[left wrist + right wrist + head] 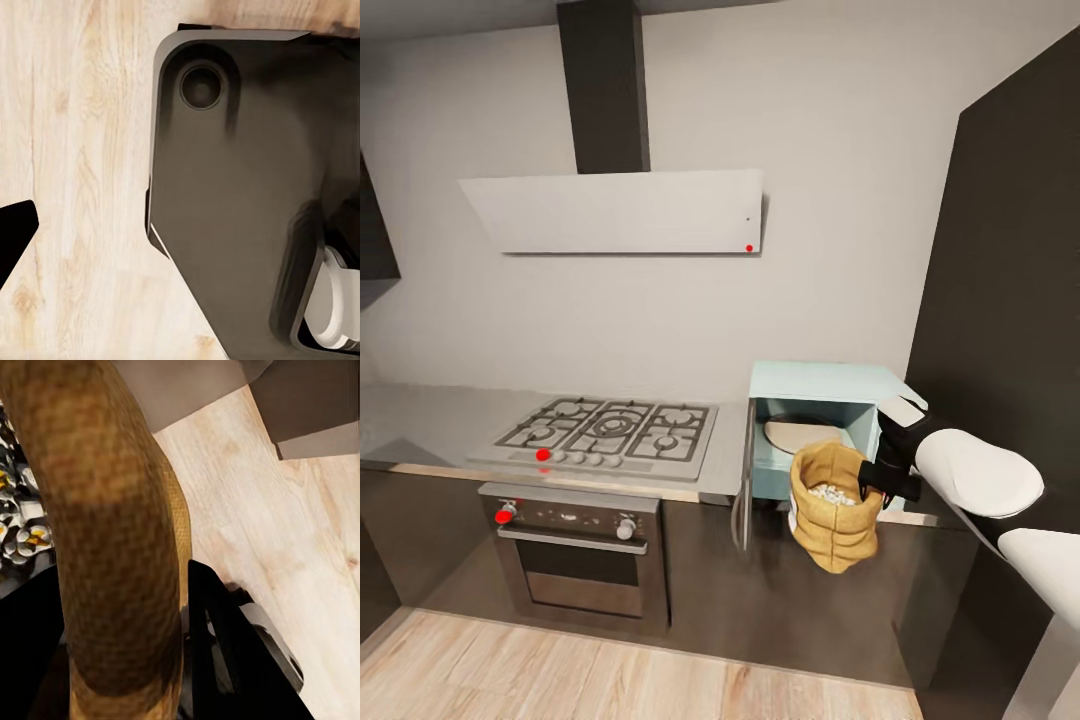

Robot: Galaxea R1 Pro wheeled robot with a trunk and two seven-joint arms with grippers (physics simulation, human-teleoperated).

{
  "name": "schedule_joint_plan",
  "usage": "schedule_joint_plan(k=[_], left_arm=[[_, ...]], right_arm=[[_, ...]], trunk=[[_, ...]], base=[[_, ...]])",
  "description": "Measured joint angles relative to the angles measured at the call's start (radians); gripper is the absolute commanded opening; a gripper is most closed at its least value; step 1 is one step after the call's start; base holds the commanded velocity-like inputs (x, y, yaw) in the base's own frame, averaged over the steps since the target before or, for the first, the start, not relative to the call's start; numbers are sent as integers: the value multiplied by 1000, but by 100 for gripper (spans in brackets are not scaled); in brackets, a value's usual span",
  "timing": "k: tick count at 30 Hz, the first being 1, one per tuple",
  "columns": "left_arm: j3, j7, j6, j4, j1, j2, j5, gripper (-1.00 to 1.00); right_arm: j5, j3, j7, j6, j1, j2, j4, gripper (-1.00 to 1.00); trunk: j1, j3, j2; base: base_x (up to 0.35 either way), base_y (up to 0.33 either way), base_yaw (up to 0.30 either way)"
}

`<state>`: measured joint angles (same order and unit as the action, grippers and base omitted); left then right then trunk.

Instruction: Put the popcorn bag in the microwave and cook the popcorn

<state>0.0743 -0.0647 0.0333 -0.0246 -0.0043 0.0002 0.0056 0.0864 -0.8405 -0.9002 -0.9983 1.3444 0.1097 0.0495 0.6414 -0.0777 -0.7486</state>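
Popcorn bag, a tan cloth sack with a thick rolled rim, hangs in the air just in front of the open microwave, held by the right tool. In the right wrist view that tool pinches the rolled rim, one dark finger pressed against its outer side; the other finger appears to sit inside the bag. Whitish popcorn kernels fill the mouth of the sack. The bag tilts a little and its lower half hangs below the edge of the table, over the wooden floor.

Behind the bag, the pale blue microwave stands on the table with its door swung open to the left, showing a round pale turntable inside. Further left lie the gas hob and the built-in oven below it, with a white slanted hood on the wall above.

The left tool shows as one dark finger over the floor beside the robot's dark base; I cannot tell whether it is spread or closed.

Risks, as a judgement: the grip is on one side of a soft rim, so the sack could swing, tip and spill kernels. The bag sits lower than the cavity floor and looks nearly as tall as the opening, so it must be lifted first or it may catch on the table's edge or the microwave frame. The open door could also be knocked.
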Motion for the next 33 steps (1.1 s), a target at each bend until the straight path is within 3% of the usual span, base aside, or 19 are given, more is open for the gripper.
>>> schedule_joint_plan(k=[4, 9, 13, 17, 21, 26, 30, 33], left_arm=[[0, 0, 0, 0, 0, 0, 0, 100], [0, 0, 0, 0, 0, 0, 0, 100], [0, 0, 0, 0, 0, -1, 0, 100], [0, -1, 0, 0, 0, -2, 0, 100], [0, -1, 0, 0, 0, -2, 0, 100], [0, -1, 0, 0, 0, -3, 0, 100], [0, 0, 0, 0, 0, -4, 0, 100], [0, 0, 0, 1, 0, -4, 0, 100]], right_arm=[[0, 1, -42, 120, 0, -1, 11, -100], [12, -9, -86, 173, 0, -3, 60, -100], [82, -11, -117, 199, 0, -24, 96, -100], [167, -11, -233, 257, 2, -73, 164, -100], [228, -10, -282, 264, 4, -88, 187, -100], [244, -10, -372, 295, 25, -98, 199, -100], [246, -10, -390, 332, 29, -103, 201, -100], [284, -10, -421, 359, 31, -104, 201, -100]], trunk=[[0, 0, 0], [0, 0, 0], [0, 0, 0], [0, 0, 0], [0, 0, 0], [0, 0, 0], [0, 0, 0], [0, 0, 0]], base=[[0, 0, 0], [0, 0, 0], [0, 0, 0], [0, 0, 0], [0, 0, 0], [0, 0, 0], [0, 0, 0], [0, 0, 0]])
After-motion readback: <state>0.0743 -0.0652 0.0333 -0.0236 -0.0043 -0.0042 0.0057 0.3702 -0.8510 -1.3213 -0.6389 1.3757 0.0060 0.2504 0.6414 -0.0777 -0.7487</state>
